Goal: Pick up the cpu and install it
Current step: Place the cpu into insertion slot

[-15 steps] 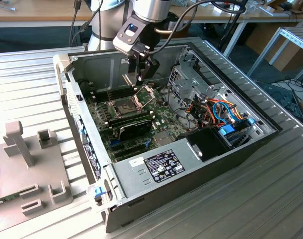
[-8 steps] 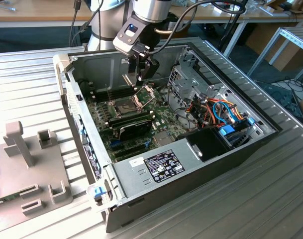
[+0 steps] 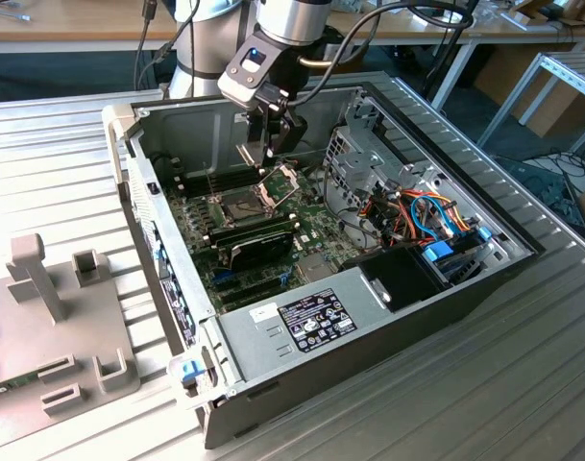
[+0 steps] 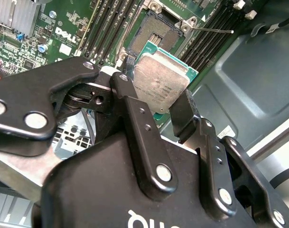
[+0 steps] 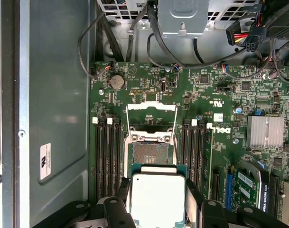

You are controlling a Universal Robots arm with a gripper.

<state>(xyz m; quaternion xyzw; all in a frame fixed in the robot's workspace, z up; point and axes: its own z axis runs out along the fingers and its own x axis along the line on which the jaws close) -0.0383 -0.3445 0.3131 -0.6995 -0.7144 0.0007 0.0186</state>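
An open computer case (image 3: 388,346) was laid on the ribbed metal surface (image 3: 484,403). Its green motherboard (image 5: 220,95) was exposed. The empty socket (image 5: 146,153) was seen in the board, with the hinged metal frame (image 5: 151,107) swung up off it. Banks of black memory slots (image 5: 108,152) were set on both sides of the socket. A finned heatsink (image 5: 265,130) was set beyond one bank, and a drive cage (image 3: 354,163) with coloured cables (image 3: 426,216) was mounted farther from the socket. The claw (image 4: 156,92) was positioned inside the case above the socket and was clamped on the cpu (image 4: 161,83) by two opposite edges. The cpu was held silver top toward both wrist views, just beside the socket and not seated in it.
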